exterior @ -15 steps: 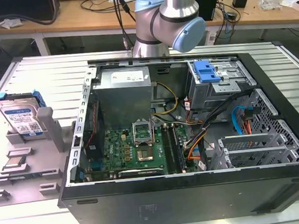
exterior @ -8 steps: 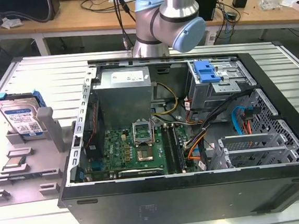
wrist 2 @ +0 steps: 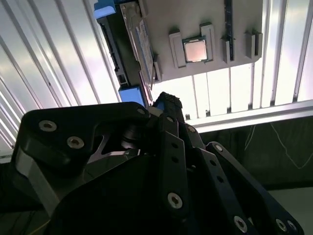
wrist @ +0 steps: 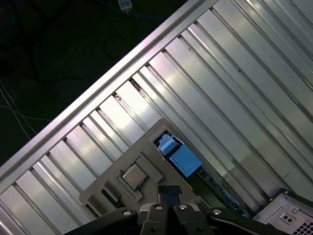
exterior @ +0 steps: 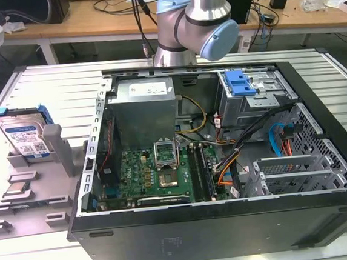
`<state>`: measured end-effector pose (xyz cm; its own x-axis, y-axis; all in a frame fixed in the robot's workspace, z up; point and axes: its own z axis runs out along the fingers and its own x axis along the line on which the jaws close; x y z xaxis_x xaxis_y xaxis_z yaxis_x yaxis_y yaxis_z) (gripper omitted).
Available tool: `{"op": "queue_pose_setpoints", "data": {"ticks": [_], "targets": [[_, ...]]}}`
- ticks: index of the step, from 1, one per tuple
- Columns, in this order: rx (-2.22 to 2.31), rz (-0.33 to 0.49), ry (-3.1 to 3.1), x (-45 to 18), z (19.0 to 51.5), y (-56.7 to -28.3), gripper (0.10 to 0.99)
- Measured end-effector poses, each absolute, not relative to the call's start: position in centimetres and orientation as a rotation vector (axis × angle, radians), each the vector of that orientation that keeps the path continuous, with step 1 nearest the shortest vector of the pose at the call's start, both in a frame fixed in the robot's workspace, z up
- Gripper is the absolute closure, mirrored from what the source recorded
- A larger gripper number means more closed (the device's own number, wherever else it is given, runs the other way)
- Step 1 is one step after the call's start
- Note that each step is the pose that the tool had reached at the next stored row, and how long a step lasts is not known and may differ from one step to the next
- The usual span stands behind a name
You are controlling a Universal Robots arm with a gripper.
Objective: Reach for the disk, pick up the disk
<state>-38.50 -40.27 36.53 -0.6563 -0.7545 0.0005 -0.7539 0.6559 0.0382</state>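
While the pincer point(wrist 2: 166, 103) hangs above, the disk point(wrist 2: 128, 44) stands on edge below.

One disk point(exterior: 23, 136), one processor chip point(wrist 2: 196, 50), one open computer case point(exterior: 219, 230).

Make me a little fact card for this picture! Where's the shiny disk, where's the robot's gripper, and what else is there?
disk: the disk stands tilted in a slot of the grey holder, at the exterior view's left
disk colours: silver, white-and-blue label, blue side bracket
gripper: the gripper hovers over the holder, close to the blue side bracket in the second wrist view
picked up: not yet
neighbour: a small square chip lies flat in the same holder
computer case: the open computer case sits beside the holder
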Motion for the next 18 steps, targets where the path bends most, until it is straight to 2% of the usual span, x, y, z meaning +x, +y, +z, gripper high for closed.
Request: {"op": "queue_pose_setpoints", "data": {"ticks": [18], "targets": [[1.712, -0.049, -2.608, -38.50, 36.53, -40.26, 0.980]]}}
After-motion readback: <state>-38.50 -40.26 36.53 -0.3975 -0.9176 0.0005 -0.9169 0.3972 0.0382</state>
